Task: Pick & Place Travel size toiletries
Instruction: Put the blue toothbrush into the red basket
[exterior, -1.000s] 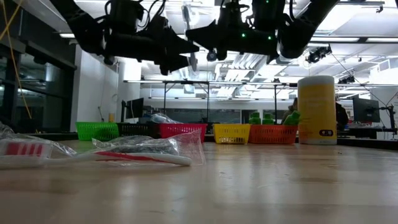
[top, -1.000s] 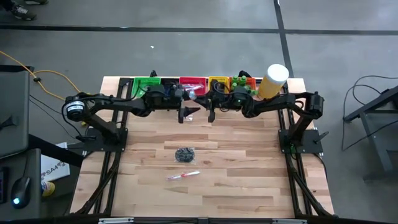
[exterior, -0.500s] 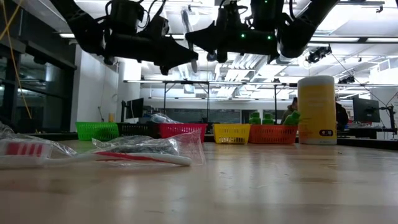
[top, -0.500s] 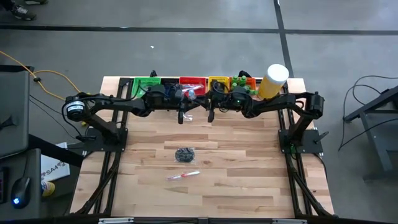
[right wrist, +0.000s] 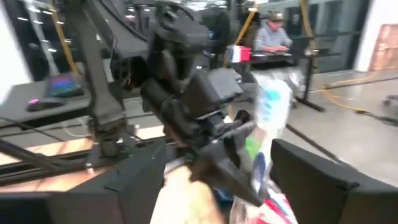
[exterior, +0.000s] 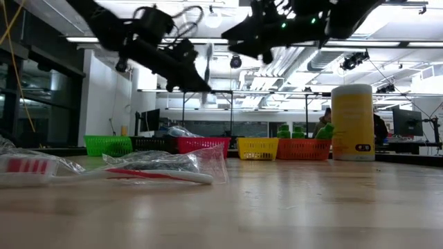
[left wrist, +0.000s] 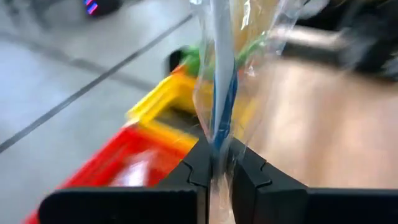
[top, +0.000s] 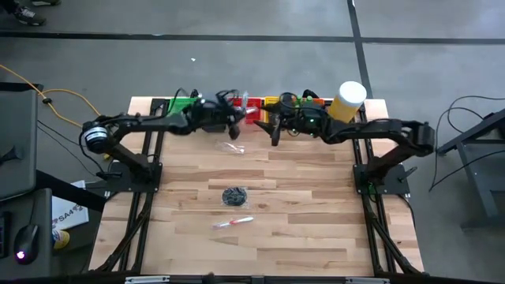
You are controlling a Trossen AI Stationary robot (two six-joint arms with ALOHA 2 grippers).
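A blue-and-white toothbrush in a clear wrapper (left wrist: 217, 93) is in the air near the bins at the table's far edge, and my left gripper (left wrist: 214, 177) is shut on it. In the low view the toothbrush (exterior: 208, 62) stands above my left gripper (exterior: 201, 86). My right gripper (right wrist: 221, 180) is open just to its right, facing the toothbrush (right wrist: 267, 118) and apart from it. Lying on the table are a wrapped dark disc (top: 233, 195) and a wrapped pink-and-white toothbrush (top: 232, 222). My left gripper pinches one end of the wrapped toothbrush (left wrist: 215, 144) between its two fingers, wrapper and all. The fingers come from the table's left, slanting downward. The toothbrush sticks up from them, about upright, lifted clear of the table and bins.
Along the far edge stand a green bin (top: 183, 104), a red bin (top: 252, 102), a yellow bin (top: 276, 101) and an orange bin (exterior: 304, 149) with green bottles. A pale-yellow cylinder (top: 347, 101) stands at the far right. People sit beyond the table.
My left gripper has shut on the wrapped toothbrush, which my right gripper held up. The right gripper has let go and drawn back toward the right. The left gripper has tipped and moved toward the far edge, lower than before.
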